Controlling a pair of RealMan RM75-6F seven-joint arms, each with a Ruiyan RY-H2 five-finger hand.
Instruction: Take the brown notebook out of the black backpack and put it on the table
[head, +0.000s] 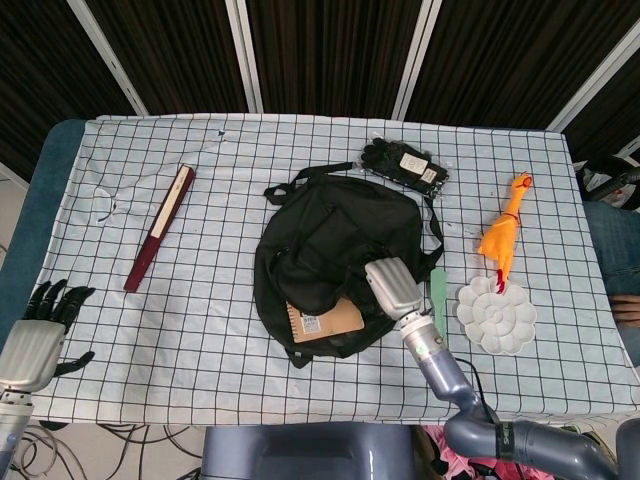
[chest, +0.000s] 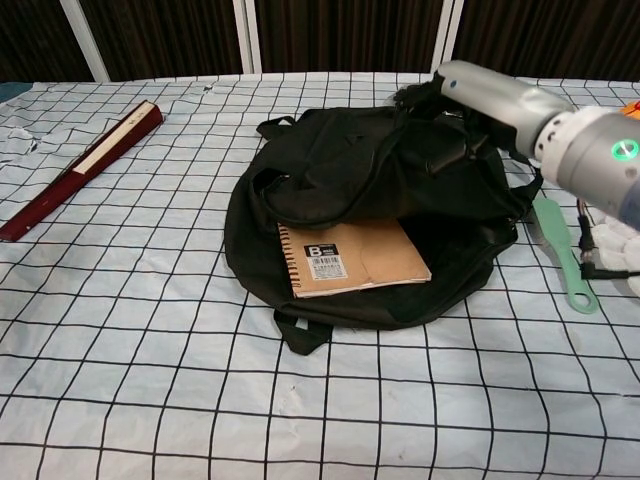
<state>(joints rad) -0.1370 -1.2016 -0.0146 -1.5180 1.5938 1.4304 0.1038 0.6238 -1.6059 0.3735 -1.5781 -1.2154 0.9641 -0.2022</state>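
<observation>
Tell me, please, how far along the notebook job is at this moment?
Done: the backpack is open, its flap lifted by the right hand, baring the notebook. In hand: only the flap. Left: the open left hand is at the table's edge; the notebook is not yet gripped or moved out.
</observation>
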